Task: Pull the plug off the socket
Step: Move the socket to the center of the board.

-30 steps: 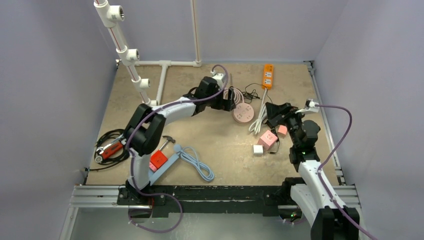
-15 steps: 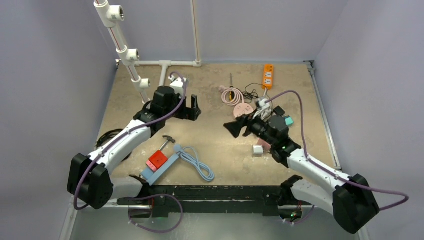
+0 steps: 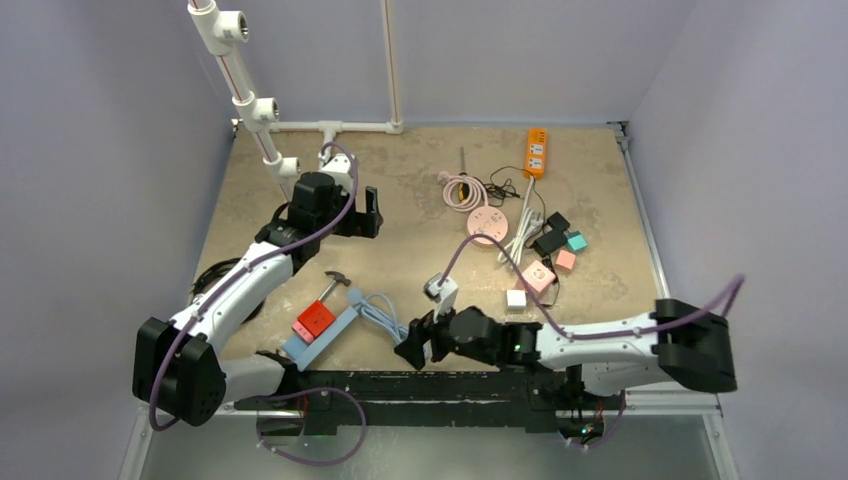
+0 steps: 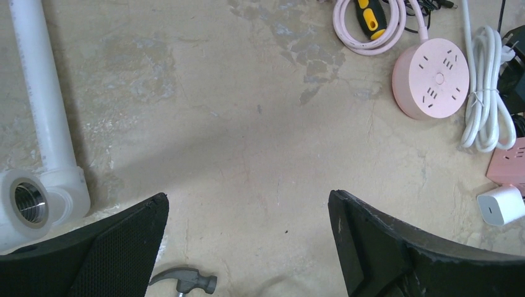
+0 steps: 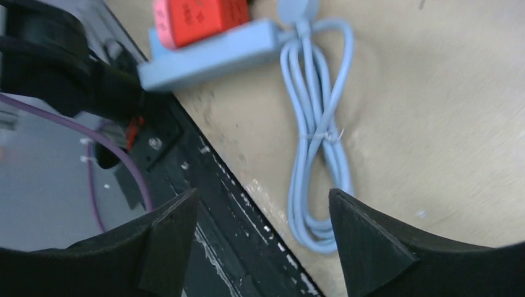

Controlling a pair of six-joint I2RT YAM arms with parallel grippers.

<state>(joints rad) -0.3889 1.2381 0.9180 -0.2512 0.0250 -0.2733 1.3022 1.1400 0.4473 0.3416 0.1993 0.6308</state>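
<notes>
Within the last second the right arm has swung away from the pink blocks on the right of the tan desk and now lies low along the near edge. Its right claw is spread and empty beside the coiled pale-blue cord. The left arm has drawn back from the round pink socket hub towards the white plastic pipe, and the left claw hangs wide apart over bare desk, holding nothing. The task's thing appears to be the red block-shaped plug. It remains seated in the blue-grey power strip at the near left, just beyond the right claw's reach in the wrist view. The shift suggests the right arm is lining up on that plug, which is not yet touched.
</notes>
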